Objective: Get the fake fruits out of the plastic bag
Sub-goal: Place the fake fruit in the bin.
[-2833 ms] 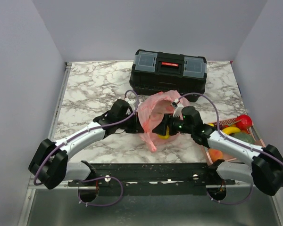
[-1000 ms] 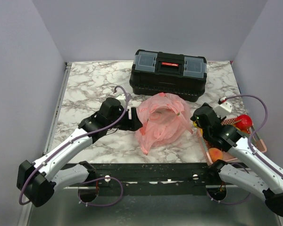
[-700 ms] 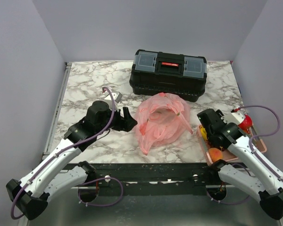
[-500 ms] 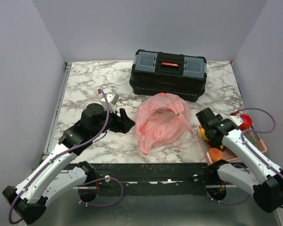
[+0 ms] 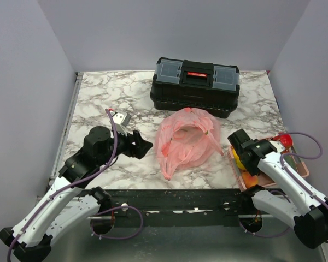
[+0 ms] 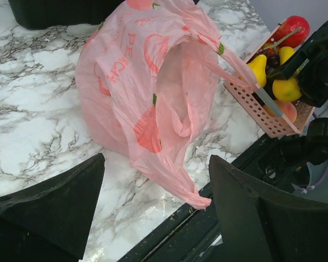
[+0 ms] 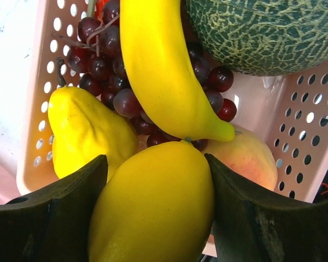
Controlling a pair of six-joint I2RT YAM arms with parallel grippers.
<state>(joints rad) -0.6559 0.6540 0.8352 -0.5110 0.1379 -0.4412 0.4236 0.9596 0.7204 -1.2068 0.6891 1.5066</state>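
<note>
Pulling back from the limp pink bag (image 5: 186, 139) at centre, the left gripper (image 5: 144, 145), at its nine o'clock, is gaping wide and empty. The right gripper (image 7: 154, 161), at three o'clock over the basket (image 7: 311, 131), is clasping a probably light, slippery yellow fruit (image 7: 153, 207) around its middle.

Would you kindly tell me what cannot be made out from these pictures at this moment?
- Bag inside: top and left wrist views, its own pink folds hide whether any fruit is in it.
- Basket: top view, the right arm covers most of its contents.
- Yellow fruit in the right end effector: right wrist view, the bottom edge cuts off its lower part.
</note>
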